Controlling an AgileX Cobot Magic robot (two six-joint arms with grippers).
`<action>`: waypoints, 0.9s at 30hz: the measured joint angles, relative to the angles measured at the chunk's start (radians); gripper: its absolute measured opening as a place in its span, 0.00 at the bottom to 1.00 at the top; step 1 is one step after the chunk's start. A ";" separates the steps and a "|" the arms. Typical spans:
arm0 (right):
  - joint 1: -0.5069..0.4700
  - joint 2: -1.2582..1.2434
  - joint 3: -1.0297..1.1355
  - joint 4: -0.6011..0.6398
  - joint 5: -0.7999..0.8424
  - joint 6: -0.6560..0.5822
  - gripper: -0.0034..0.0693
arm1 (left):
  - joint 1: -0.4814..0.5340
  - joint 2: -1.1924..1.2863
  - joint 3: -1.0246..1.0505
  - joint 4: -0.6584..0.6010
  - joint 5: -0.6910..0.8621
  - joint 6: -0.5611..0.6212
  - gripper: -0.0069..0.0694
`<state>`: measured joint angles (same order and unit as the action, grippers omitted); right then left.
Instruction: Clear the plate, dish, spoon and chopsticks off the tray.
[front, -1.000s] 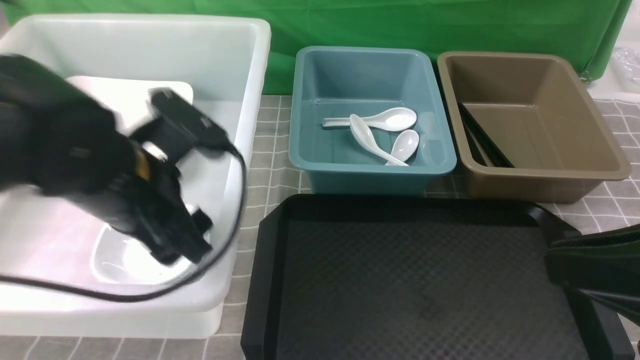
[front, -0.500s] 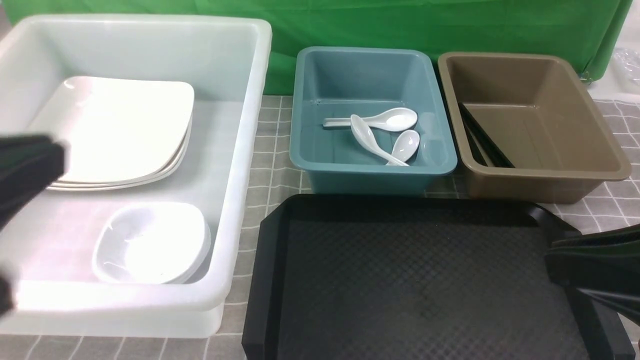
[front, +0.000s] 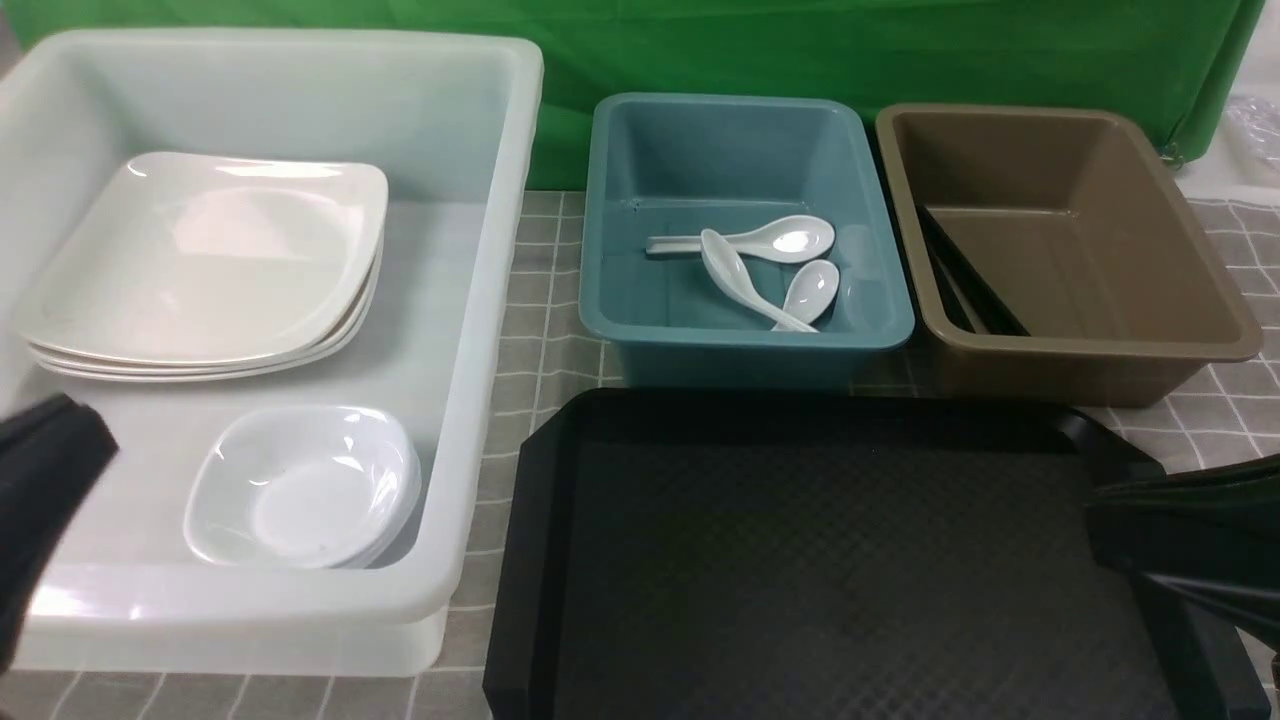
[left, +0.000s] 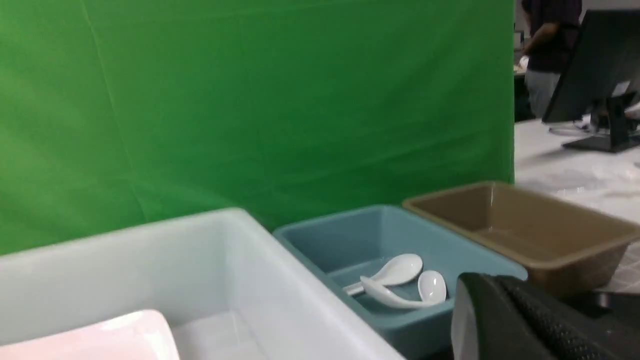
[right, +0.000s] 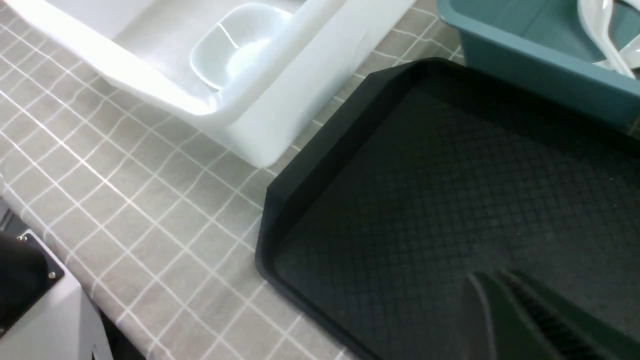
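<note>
Right now I see both sets of jaws pressed together with nothing between them. My right gripper (right: 505, 300) shows in its wrist view as two dark ribbed fingers (right: 545, 320) lying flat against each other, hanging over the near right part of the tray (front: 700, 560), whose diamond-textured floor stretches bare out ahead of the tips. From the front camera that gripper (front: 1110, 520) pokes in over the tray's right rim.

My left gripper (left: 480, 300) is likewise closed and empty, its dark ribbed finger (left: 530, 320) filling the corner of its own wrist view; in the front view only a black edge of that arm (front: 45, 480) shows, at the near left corner of the white tub (front: 480, 300).

Outward from the left jaws, inside that tub, the dish (front: 300, 485) sits closest, on top of a small stack of the same dishes. Beyond it, farther from the jaws, the plate (front: 210, 260) lies on top of a stack of plates against the tub's far left side.

Across from the right jaws, past the tray's far rim, stands the teal tub (front: 740, 360) with three white spoons inside; the spoon (front: 745, 275) lying diagonally crosses over the other two. Beside it, off to the right of where the right jaws point, the brown tub (front: 1100, 360) holds the chopsticks (front: 965, 275), leaning along its left inner wall. A grey checked tablecloth (front: 545, 330) covers the table, and a green backdrop (front: 800, 50) hangs behind.
</note>
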<state>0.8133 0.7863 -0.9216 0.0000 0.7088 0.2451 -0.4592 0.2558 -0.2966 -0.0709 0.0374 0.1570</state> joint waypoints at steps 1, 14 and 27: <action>0.000 0.000 0.000 0.000 0.000 0.001 0.08 | 0.000 0.000 0.017 0.001 0.000 0.000 0.10; -0.215 -0.115 0.123 0.012 -0.055 -0.231 0.07 | 0.000 0.000 0.044 0.003 0.014 0.000 0.10; -0.667 -0.747 0.870 0.102 -0.380 -0.370 0.07 | 0.000 0.000 0.044 0.008 0.014 0.001 0.10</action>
<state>0.1461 0.0395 -0.0513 0.1020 0.3283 -0.1252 -0.4592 0.2558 -0.2521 -0.0633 0.0518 0.1579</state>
